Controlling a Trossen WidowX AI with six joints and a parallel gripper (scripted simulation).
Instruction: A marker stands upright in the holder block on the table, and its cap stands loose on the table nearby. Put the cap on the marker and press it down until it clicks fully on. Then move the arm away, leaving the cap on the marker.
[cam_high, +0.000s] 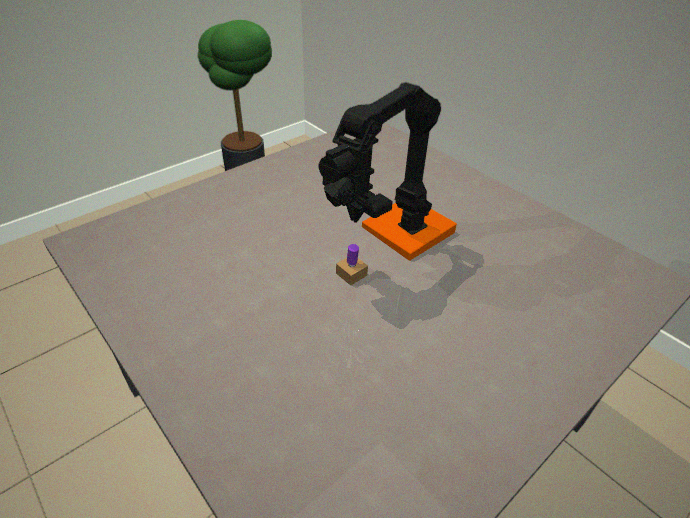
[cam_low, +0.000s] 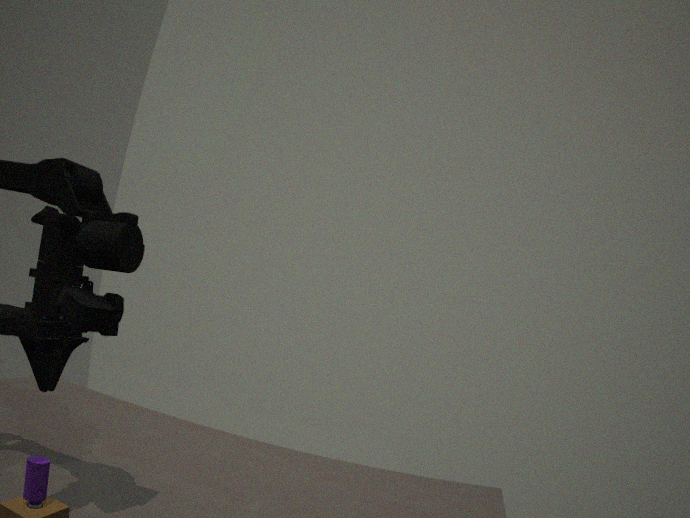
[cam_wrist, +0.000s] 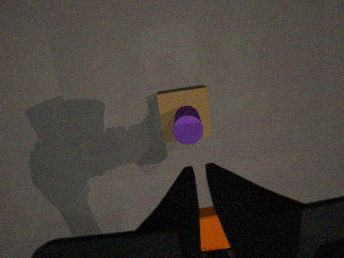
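Observation:
The purple cap (cam_high: 352, 254) (cam_low: 36, 479) (cam_wrist: 188, 130) sits on the marker, which stands upright in the tan holder block (cam_high: 353, 276) (cam_low: 33, 510) (cam_wrist: 197, 100). The marker's body is hidden under the cap. My gripper (cam_high: 355, 217) (cam_low: 45, 387) (cam_wrist: 199, 172) hangs well above the cap and a little back toward the arm's base, apart from it. Its fingers point down and stand almost together with only a narrow slit. Nothing is between them.
The arm stands on an orange base plate (cam_high: 423, 236) (cam_wrist: 212, 232) behind the holder block. A potted tree (cam_high: 236, 55) stands on the floor beyond the table's far left edge. The arm's shadow falls on the table to the right of the block.

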